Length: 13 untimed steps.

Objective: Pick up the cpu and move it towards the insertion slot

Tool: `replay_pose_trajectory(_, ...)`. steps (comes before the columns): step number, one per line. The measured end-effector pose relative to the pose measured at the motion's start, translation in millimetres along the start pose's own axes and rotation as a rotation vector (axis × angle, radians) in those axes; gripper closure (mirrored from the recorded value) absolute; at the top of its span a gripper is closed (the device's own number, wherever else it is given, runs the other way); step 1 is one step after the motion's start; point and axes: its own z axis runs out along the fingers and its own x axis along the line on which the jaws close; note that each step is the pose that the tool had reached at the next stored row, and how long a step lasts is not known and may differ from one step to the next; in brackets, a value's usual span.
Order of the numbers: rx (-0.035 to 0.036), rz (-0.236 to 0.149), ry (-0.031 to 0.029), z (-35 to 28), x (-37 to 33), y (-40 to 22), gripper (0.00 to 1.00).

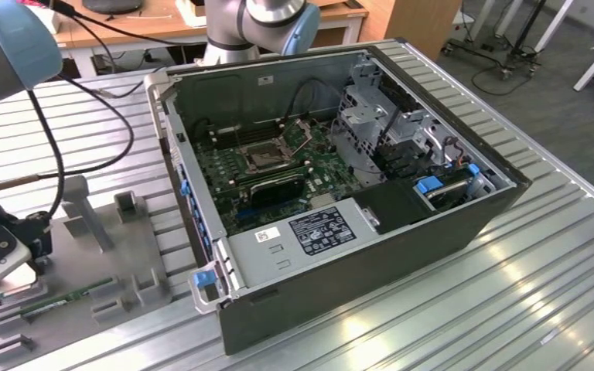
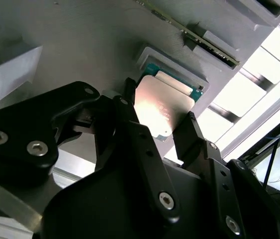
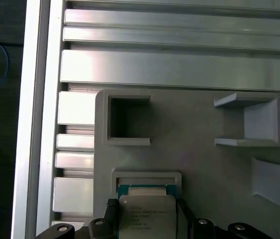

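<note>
Exterior view: slatted aluminium table (image 1: 544, 255) carries an open computer case (image 1: 380, 255) lying on its side, mid-scene, with the motherboard (image 1: 276, 166) facing up. A grey fixture plate (image 1: 121, 255) with printed holders sits on the table at the exterior view's left, just beside the case. The arm reaches down over the near left corner of that plate, and the gripper (image 1: 8, 282) is low over it, beside a green memory stick (image 1: 65, 297) lying in its own holder. The insertion slot (image 1: 267, 155), a square dark socket with a metal frame, sits on the far part of the board, uncovered and with nothing in it, well apart from the gripper. Both wrist views look down past the gripper (image 2: 159, 99) (image 3: 146, 224) at the cpu (image 2: 164, 112) (image 3: 146, 216), silver lid up, green rim showing at its far edge. It lies in or just over a shallow square nest (image 3: 147, 177) of the fixture; I cannot tell whether it has left the nest floor. One black finger (image 2: 130, 97) stands against one edge of the chip, the other against the opposite edge, no gap visible, so I read the jaws as clamped on the cpu. Status: grasp made at the holder. Carry toward the slot not yet done, whole span from plate to socket remaining.
</note>
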Motion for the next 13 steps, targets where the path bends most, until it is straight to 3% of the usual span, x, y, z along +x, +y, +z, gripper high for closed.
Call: replay_pose_trajectory(13, 0.0002, 0.000, -0.0001, -37.8, 0.0, 1.5, 0.45)
